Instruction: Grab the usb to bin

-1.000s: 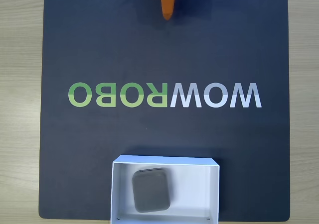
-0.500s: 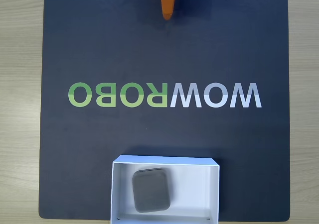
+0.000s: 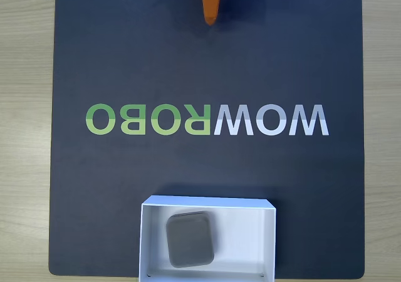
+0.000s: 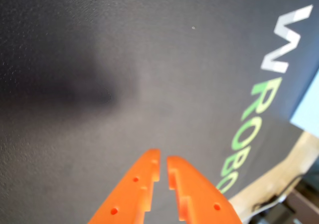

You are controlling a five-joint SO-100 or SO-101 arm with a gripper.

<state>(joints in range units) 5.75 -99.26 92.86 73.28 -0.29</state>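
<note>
Lying flat inside the bin (image 3: 270,241), the usb (image 3: 190,239) sat left of its middle in the fixed view — at the mat's (image 3: 125,56) near edge. The gripper (image 4: 163,164) hung over bare mat at the far edge, well apart from both — its 2 orange fingers (image 4: 137,186) nearly together, holding nothing.

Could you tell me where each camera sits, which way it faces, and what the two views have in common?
Fixed view: above the table, looking straight down on the dark mat, the bin holding the usb, and the orange gripper at the top edge.
Wrist view: on the arm, looking down past the nearly closed orange fingers at the mat.
Shared: the mat, its WOWROBO lettering and the gripper.
</note>
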